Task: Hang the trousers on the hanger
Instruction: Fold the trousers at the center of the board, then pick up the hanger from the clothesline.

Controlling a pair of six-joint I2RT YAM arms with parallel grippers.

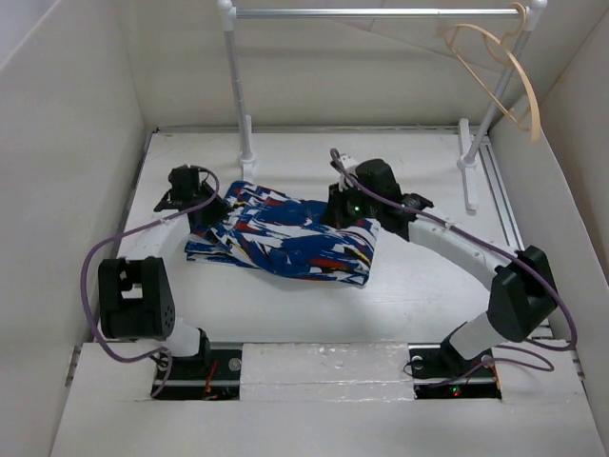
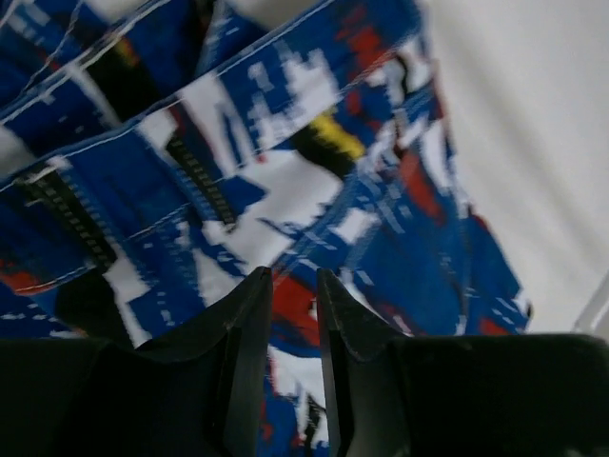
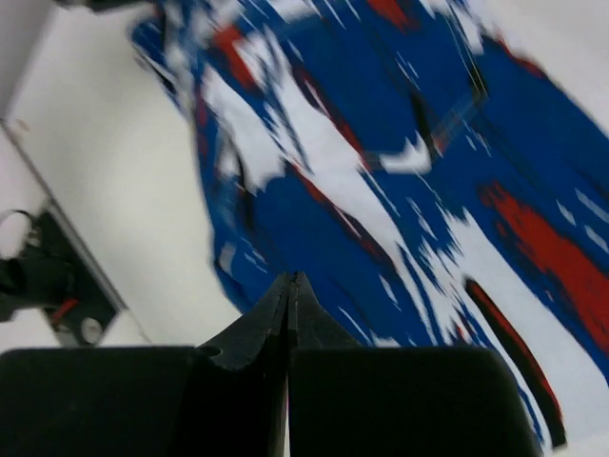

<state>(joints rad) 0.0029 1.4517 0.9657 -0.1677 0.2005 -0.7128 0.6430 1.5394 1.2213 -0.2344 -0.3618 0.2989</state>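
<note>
**Note: trousers in a heap, both grippers at the cloth, no secure hold visible**

Observed: the trousers (image 1: pixel 285 243) lie bunched and partly folded mid-table (image 1: pixel 428 286). The hanger (image 1: pixel 532 86) hangs by its hook from the far right end of the grey rail (image 1: pixel 376 13), well apart from the cloth.

Left gripper (image 2: pixel 293 276): low over the left end of the heap, near what looks like a pocket or waistband seam. The jaws stand a narrow slit apart. Cloth shows in the slit, but I cannot tell if a fold is caught or simply lies underneath.

Right gripper (image 3: pixel 288 278): over the back of the heap, right of its middle, fingers pressed fully together. No cloth is visible between the tips, so it looks like an empty pinch.

Judgement: the step in hand is getting a grip on the garment, and the task is at an early stage.

To do it well:
- Spread the right jaws before descending, then close on a raised edge rather than flat cloth.
- Take one layer or a hem at each end, so the legs can be drawn out straight.
- Lift slowly and check that the cloth rises with the fingers.
- Keep the two holds apart, so a span forms that can be draped over the lower bar.
</note>
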